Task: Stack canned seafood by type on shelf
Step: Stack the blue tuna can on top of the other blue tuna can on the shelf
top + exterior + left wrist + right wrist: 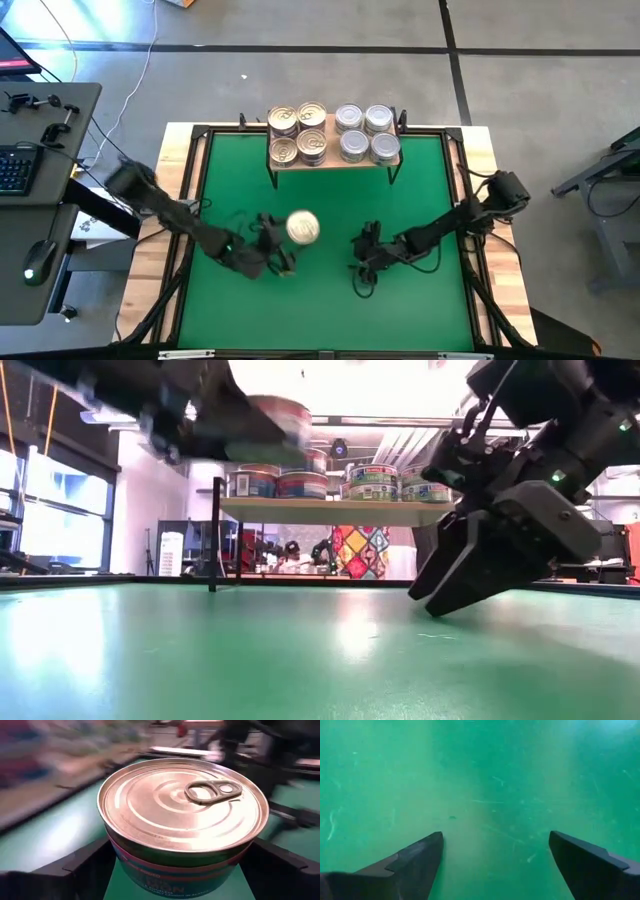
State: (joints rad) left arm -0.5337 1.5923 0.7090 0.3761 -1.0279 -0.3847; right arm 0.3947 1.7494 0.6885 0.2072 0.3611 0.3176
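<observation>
A gold-lidded seafood tin (pixel 183 820) is being held between the left gripper's (pixel 283 250) fingers, lifted above the green table (pixel 330 300), at six o'clock from the shelf (pixel 335 160). The right gripper (pixel 362 262) is hanging open and empty. The tin is judged rigid, moderately heavy and smooth-walled, so it is best clamped across its side wall.

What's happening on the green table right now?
Left end effector shut on gold-lidded tin, lifted. Right end effector open, empty, low over table. Shelf holds stacks; path clear.
</observation>
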